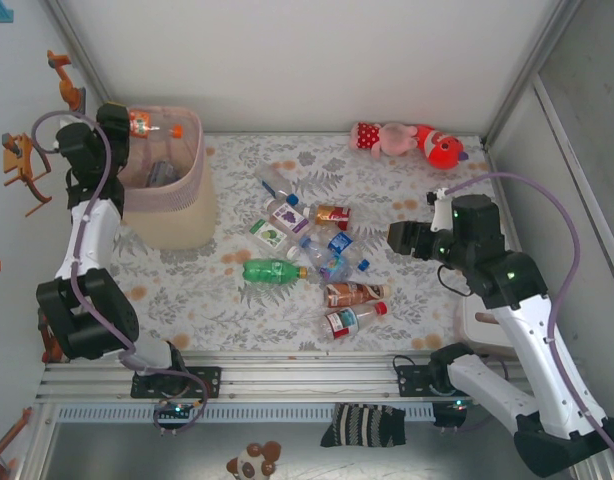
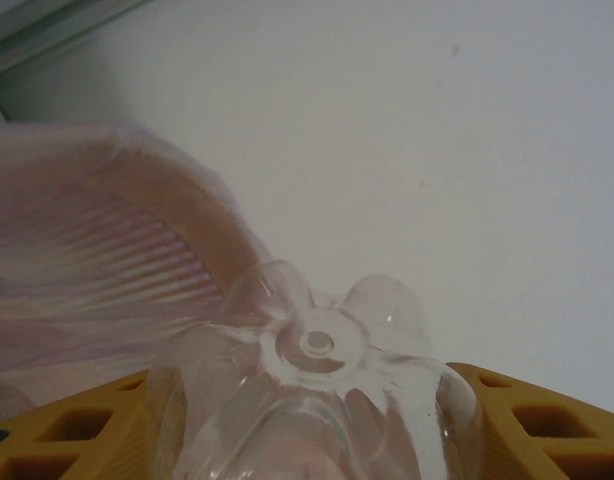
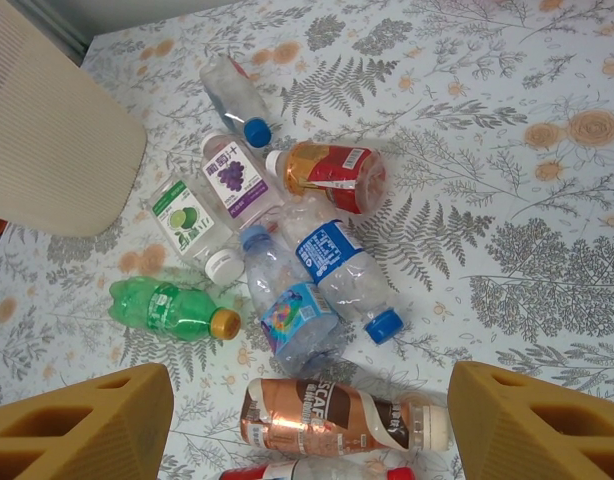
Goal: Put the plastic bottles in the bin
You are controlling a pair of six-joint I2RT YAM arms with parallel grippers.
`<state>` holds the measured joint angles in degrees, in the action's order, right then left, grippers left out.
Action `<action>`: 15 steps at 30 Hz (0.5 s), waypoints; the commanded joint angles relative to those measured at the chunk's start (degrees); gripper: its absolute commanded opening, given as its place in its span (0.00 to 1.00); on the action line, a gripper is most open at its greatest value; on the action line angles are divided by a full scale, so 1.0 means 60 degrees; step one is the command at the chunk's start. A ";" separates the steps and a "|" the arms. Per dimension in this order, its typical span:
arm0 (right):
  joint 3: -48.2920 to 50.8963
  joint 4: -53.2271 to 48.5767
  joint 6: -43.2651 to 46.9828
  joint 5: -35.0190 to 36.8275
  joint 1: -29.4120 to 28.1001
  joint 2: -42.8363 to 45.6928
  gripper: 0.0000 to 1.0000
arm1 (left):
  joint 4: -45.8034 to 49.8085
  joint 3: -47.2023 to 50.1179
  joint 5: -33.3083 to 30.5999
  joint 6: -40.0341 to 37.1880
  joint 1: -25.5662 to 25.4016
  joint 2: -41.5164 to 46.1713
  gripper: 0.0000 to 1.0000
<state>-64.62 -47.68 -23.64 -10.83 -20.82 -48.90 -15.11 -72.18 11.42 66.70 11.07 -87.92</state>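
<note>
Littering fern-print cloth point(image 1: 237, 310): bottles point(image 1: 272, 270); white walls point(image 1: 287, 60) around.

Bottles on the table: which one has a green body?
The green bottle, lying at the pile's left edge with an orange cap; the others are clear or brown.

I am watching soft, even light falling from above onto the fern-patterned tabletop point(image 1: 217, 300); the overhead view is coming through bright, with only faint shadows. The left wrist feed is looking hazy: the clear petal-bottomed plastic bottle point(image 2: 317, 390) and the pale pink perforated plastic basket point(image 2: 97, 260) are blurring at close range. On the right wrist feed the scattered small plastic bottles point(image 3: 287, 320) are showing sharp, highlights are glinting on the shiny brown bottle point(image 3: 327, 418), and the yellow-orange jaws are smearing in the bottom corners.
</note>
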 commanded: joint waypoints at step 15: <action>-0.0040 0.0025 -0.0121 0.0223 -0.0020 0.0241 0.72 | 0.0217 -0.0077 -0.0790 0.0324 -0.0555 -0.1436 0.57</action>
<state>-64.62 -47.57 -23.66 -10.79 -20.82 -48.18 -15.22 -74.30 7.44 67.26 8.49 -93.32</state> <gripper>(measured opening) 0.719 0.604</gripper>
